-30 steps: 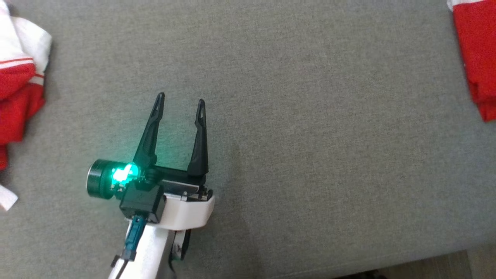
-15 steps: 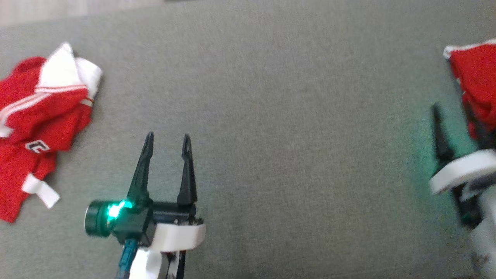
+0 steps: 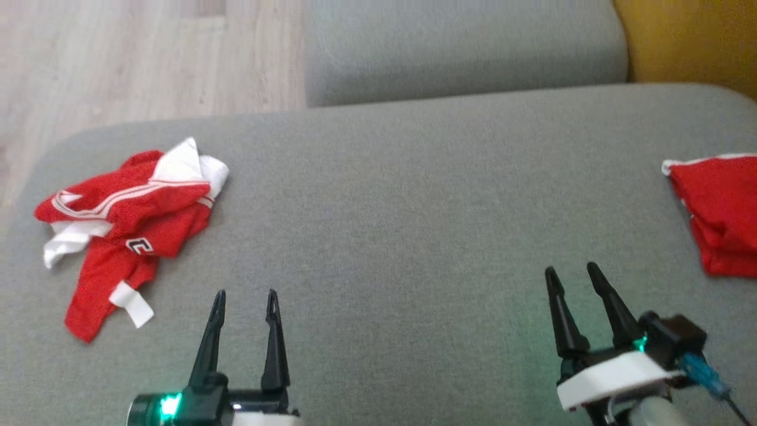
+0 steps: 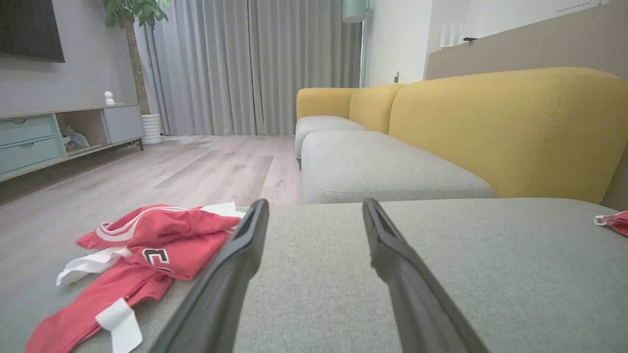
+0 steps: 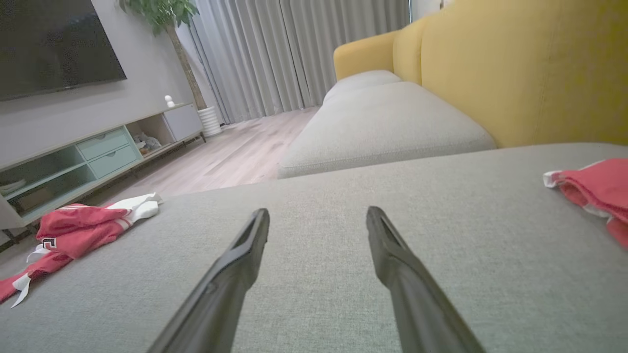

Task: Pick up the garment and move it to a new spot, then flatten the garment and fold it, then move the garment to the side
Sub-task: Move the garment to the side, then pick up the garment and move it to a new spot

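A crumpled red and white garment (image 3: 127, 219) lies at the left end of the grey sofa cushion (image 3: 384, 207). It also shows low on the left in the left wrist view (image 4: 147, 245) and the right wrist view (image 5: 78, 225). A second red garment (image 3: 718, 213), folded flat, rests at the cushion's right edge (image 5: 593, 189). My left gripper (image 3: 245, 299) is open and empty, just right of the crumpled garment. My right gripper (image 3: 571, 273) is open and empty too, a little left of the folded one.
Behind this cushion sits another grey seat cushion (image 3: 461, 47), with a yellow backrest (image 3: 686, 41) at the far right. Wooden floor (image 3: 118, 59) runs past the cushion's left end. A low TV cabinet (image 5: 73, 157) stands across the room.
The head camera has tilted up, shifting the whole picture. My right gripper has drawn back from the folded red garment and now stands open and clear of it. The left gripper stays open.
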Tool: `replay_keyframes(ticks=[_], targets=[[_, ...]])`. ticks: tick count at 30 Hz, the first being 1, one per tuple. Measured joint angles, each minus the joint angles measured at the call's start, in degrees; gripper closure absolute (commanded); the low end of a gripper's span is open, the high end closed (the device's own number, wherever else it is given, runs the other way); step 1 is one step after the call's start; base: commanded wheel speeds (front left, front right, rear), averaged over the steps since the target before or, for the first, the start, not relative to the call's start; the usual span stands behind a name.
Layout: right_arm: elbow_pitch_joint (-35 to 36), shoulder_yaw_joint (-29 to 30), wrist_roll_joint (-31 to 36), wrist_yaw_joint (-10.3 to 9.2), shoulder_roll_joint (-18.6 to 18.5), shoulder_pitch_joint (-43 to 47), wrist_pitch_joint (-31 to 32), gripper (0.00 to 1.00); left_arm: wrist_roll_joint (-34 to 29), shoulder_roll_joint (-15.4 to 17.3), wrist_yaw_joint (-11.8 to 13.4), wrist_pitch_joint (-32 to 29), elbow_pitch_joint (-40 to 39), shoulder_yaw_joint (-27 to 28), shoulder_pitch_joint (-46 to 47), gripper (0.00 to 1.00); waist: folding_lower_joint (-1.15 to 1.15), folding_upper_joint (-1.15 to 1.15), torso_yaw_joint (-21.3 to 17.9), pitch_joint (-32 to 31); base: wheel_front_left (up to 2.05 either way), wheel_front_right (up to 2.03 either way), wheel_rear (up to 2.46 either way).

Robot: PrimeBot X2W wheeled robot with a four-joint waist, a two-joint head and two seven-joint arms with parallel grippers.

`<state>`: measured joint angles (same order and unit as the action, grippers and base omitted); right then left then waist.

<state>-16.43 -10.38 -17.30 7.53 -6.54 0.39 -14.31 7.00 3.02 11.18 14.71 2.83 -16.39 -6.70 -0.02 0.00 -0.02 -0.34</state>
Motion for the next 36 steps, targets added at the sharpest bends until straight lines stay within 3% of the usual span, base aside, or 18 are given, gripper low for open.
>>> replay_keyframes(ticks=[11,36], targets=[[3.4,4.0,6.4,0.0,2.5,5.9,-0.1,0.0,-0.3,0.0,1.2,0.0,-1.8,1.4,-3.8,0.0,0.01,0.0,1.6,-3.9,0.0,0.0,0.0],[2.5,6.7,7.7,0.0,3.9,8.7,-0.1,0.0,-2.0,0.1,-0.7,0.0,-0.5,1.4,-5.4,0.0,0.02,0.0,1.4,-5.9,0.0,0.0,0.0]])
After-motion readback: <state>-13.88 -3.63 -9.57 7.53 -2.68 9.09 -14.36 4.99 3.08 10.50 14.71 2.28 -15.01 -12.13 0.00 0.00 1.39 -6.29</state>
